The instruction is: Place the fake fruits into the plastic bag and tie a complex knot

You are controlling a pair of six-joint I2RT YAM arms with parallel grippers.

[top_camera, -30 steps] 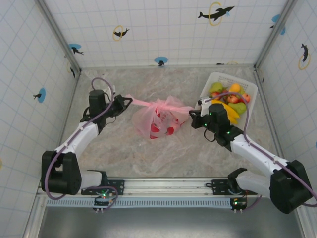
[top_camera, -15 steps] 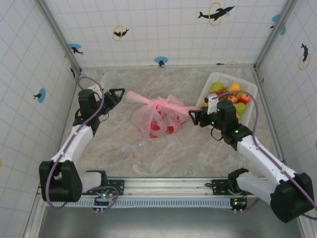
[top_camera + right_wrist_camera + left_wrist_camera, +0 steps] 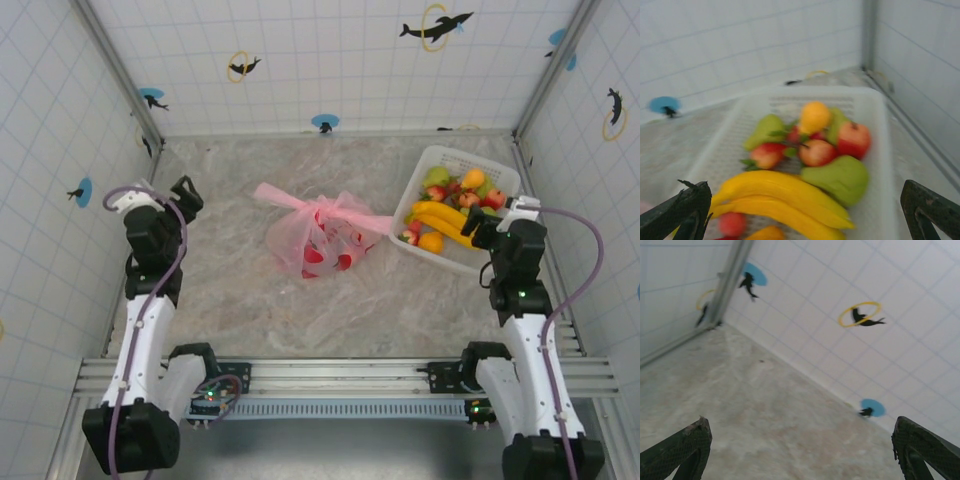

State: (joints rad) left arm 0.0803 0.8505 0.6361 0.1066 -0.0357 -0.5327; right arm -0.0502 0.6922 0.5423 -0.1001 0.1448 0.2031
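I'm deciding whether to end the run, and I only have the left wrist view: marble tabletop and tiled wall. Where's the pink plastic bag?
Observer: The translucent pink plastic bag lies in the middle of the table.
Operator: Tied?
Observer: Its handle strips are bunched into a bow-like knot on top.
Operator: All fruit inside?
Observer: No. Yellow bananas, green pears and other toy fruits sit in the white slatted plastic basket on the right.
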